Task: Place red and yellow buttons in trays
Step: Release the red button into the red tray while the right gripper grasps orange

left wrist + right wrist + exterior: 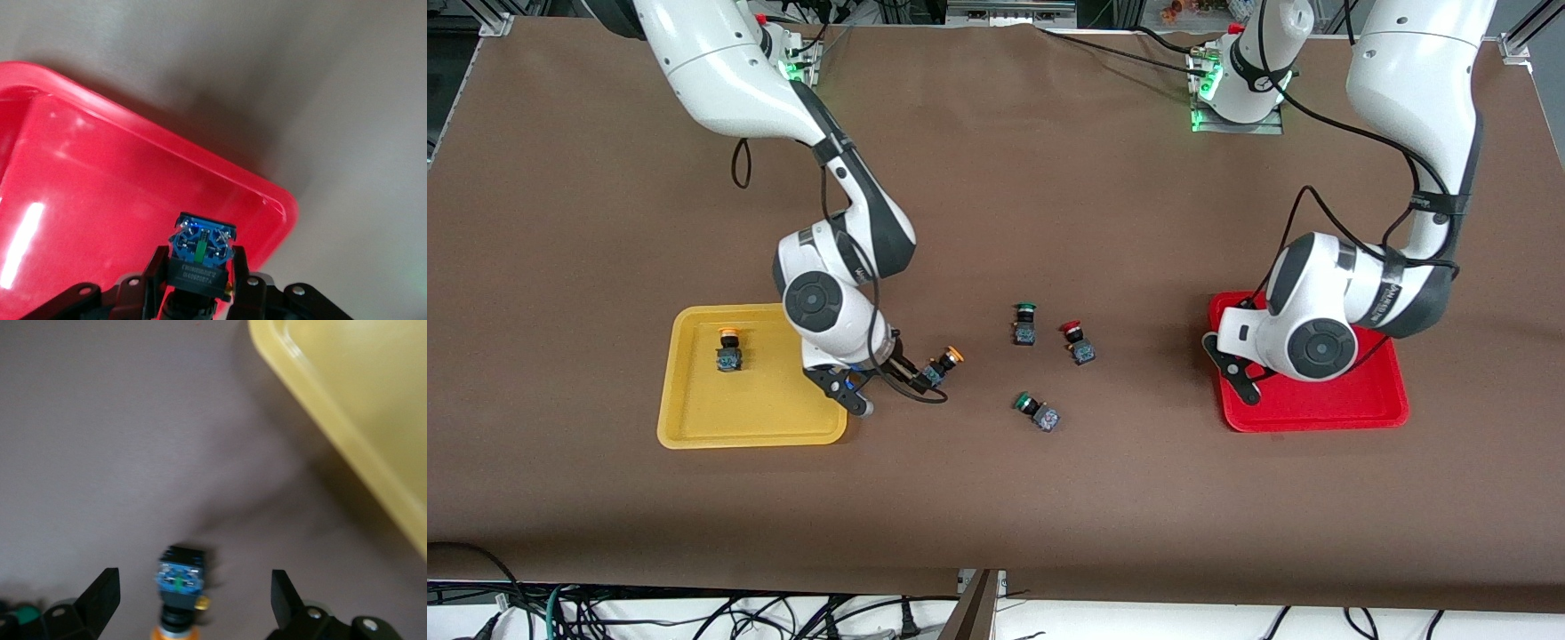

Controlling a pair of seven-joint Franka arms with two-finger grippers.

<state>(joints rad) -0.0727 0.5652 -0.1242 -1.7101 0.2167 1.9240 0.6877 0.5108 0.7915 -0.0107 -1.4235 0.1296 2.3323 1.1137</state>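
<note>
My left gripper (1240,378) is over the red tray (1369,404) and is shut on a button. In the left wrist view the gripper (199,268) clamps the button's black body, its blue base (202,241) faces the red tray (100,200), and its cap is hidden. My right gripper (916,378) is beside the yellow tray (694,418). Its jaws are wide open above a yellow button (943,364) that lies on the table, also seen in the right wrist view (180,577) between the fingers (100,597). Another yellow button (729,348) stands in the yellow tray. A red button (1079,342) lies mid-table.
Two green-capped switches lie mid-table: one (1024,323) beside the red button, one (1036,411) nearer the front camera. The yellow tray's rim (347,453) is close to the right gripper. Brown cloth covers the table.
</note>
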